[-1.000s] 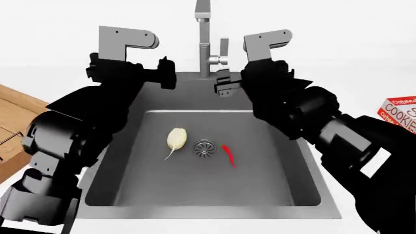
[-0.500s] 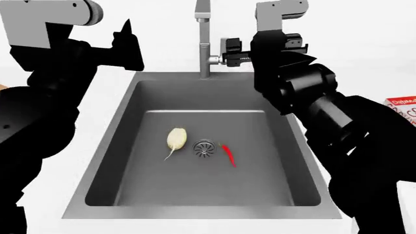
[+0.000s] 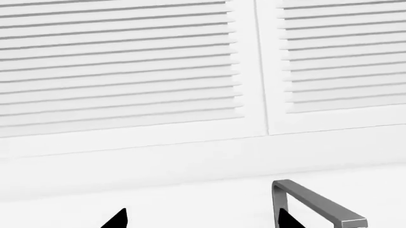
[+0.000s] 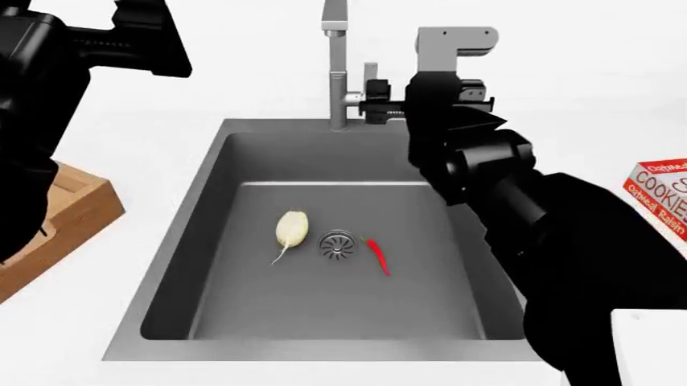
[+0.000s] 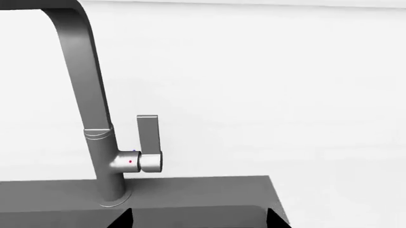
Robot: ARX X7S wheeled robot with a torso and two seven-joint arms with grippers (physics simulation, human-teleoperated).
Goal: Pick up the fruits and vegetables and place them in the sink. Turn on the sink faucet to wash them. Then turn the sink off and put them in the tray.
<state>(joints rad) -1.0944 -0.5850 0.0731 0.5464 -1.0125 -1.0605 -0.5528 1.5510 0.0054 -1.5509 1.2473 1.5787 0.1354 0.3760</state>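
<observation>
Looking down from the head view, the sink [image 4: 215, 241] holds both vegetables on its floor: the cream root vegetable [image 4: 291, 228] lies just left of the round drain [image 4: 338, 244], and the red chili pepper [image 4: 378, 255] lies just right of it, neither touching the other. The sink faucet [image 4: 337, 68] rises behind the basin, its side lever handle [image 4: 371, 76] upright. The right gripper [image 4: 378, 107] sits level with the handle's base, right beside it; whether it touches cannot be told, nor how wide its jaws stand. The left gripper [image 4: 140, 40] is raised at the upper left, well away from the sink, holding nothing visible; its opening cannot be judged. A corner of the wooden tray [image 4: 64, 221] shows on the white table [image 4: 161, 145] at left, and a red cookie box [image 4: 660, 193] at right.

The left wrist view shows only white louvered shutters [image 3: 127, 61], the faucet's squared spout [image 3: 317, 202], and two dark fingertips [image 3: 117, 219] set apart with nothing between them.

The right wrist view alone shows the handle [image 5: 148, 137] free and upright beside the faucet column [image 5: 95, 118], with the fingertips [image 5: 123, 219] spread wide below it over the sink rim [image 5: 190, 190].
</observation>
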